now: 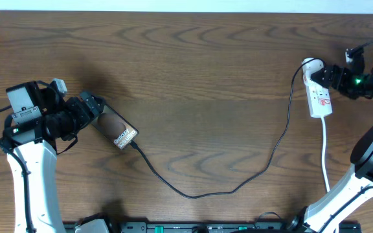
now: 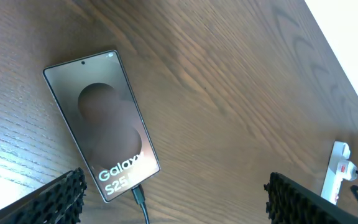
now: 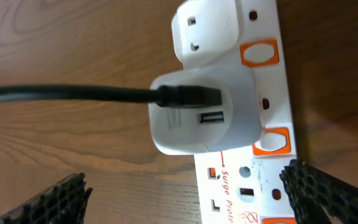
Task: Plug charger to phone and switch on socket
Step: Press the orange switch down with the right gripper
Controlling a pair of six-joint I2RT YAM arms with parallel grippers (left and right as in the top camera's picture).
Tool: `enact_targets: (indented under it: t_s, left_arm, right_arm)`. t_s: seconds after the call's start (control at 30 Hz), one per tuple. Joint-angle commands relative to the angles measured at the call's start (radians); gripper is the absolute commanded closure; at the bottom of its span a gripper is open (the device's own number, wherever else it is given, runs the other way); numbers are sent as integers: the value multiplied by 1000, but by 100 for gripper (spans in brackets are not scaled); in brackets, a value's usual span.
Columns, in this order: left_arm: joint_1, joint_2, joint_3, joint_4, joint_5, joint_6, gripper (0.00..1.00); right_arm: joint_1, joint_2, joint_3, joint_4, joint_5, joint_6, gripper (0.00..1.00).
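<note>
The phone (image 1: 116, 131) lies flat on the table at the left, also in the left wrist view (image 2: 102, 122), lettering up. The black charger cable (image 1: 238, 184) runs from the socket strip (image 1: 318, 97) across the table, and its plug tip (image 2: 137, 194) sits in the phone's bottom edge. My left gripper (image 1: 94, 111) is open beside the phone's far end, holding nothing; its fingers (image 2: 173, 199) are near the phone's top end. My right gripper (image 1: 332, 76) is open over the strip's top end. In the right wrist view (image 3: 185, 193) a white adapter (image 3: 201, 118) with the cable sits in the strip (image 3: 253, 186), beside orange switches (image 3: 272, 140).
The strip's white cord (image 1: 326, 155) runs toward the front edge by the right arm's base. A white wall border lies along the table's far edge. The strip also shows small at the far right of the left wrist view (image 2: 335, 171).
</note>
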Motion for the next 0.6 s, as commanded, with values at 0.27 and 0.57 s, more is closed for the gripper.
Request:
enact_targets:
  t_s: [0.27, 0.57]
  left_arm:
    - [2, 8, -3, -3, 13, 18, 9]
    - [2, 8, -3, -3, 13, 18, 9]
  right_arm:
    - [31, 11, -64, 66, -34, 31, 1]
    - [42, 11, -64, 93, -26, 38, 1]
